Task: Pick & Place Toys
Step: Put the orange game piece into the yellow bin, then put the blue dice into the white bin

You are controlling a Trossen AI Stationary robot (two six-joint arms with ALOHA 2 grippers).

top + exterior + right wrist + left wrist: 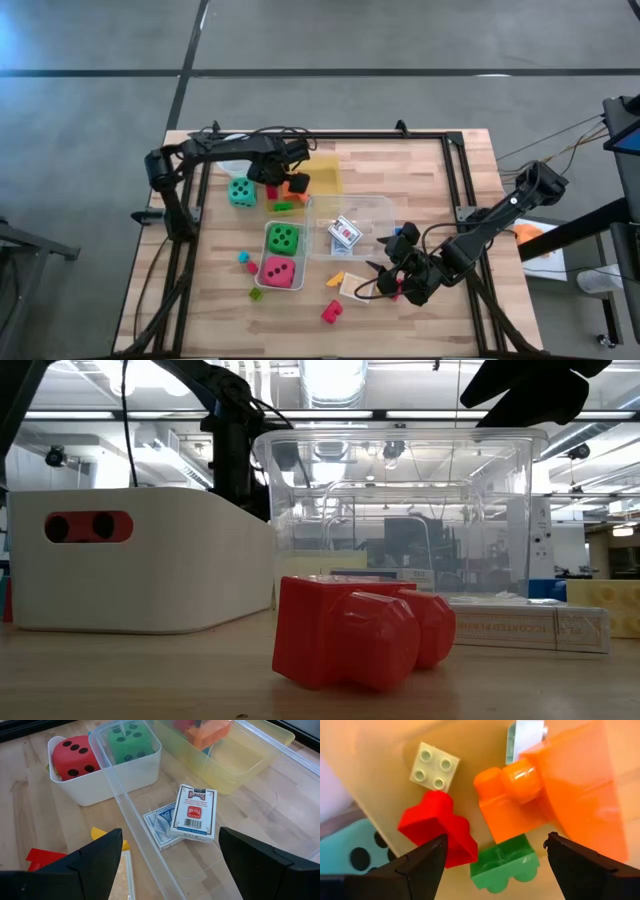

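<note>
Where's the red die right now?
The red die sits in the white bin left of centre in the high view, beside the green die, just left of the clear box.

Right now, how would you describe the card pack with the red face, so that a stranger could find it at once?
Find the clear plastic box in the middle of the wooden table, right of the white bin holding the green and red dice. Two card packs lie inside it. The one you want, the red card pack, rests on top, overlapping the blue card pack, and shows a barcode.
</note>
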